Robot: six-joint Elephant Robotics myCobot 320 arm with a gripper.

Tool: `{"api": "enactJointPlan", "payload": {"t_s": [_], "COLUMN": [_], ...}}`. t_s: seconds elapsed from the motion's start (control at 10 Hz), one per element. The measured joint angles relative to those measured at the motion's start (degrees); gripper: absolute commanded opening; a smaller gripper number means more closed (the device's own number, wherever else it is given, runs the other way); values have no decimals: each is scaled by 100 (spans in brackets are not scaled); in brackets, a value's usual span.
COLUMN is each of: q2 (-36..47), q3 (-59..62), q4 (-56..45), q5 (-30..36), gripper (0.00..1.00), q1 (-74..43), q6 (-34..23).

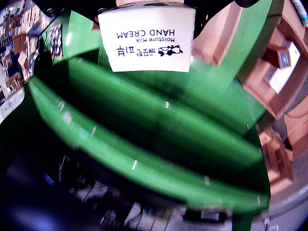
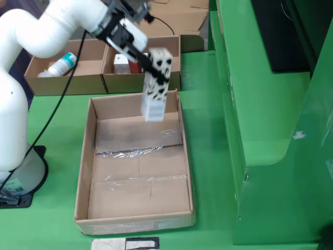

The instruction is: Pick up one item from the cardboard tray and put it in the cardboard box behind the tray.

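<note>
My gripper is shut on a tall white hand cream box with black cow spots. It holds the box tilted in the air, over the far end of the large cardboard tray. In the wrist view the hand cream box fills the top centre with its label upside down, and the fingers barely show. Behind the tray stand two cardboard boxes. The right one holds a small red and white carton. The left one holds a white and teal bottle. Nothing shows inside the tray.
A tall green frame runs along the tray's right side, close to the held box. My white arm and its base stand left of the tray, with a black cable hanging down. A flat sheet lies in front of the tray.
</note>
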Motion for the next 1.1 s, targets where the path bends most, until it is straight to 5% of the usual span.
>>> {"api": "enactJointPlan", "payload": {"t_s": [0.5, 1.1], "q2": [676, 720], "q3": [1389, 2918], "q4": [44, 96], "q5": [-1011, -1231], "gripper": [0, 0], "q1": [914, 1134], "q6": [-193, -219]}}
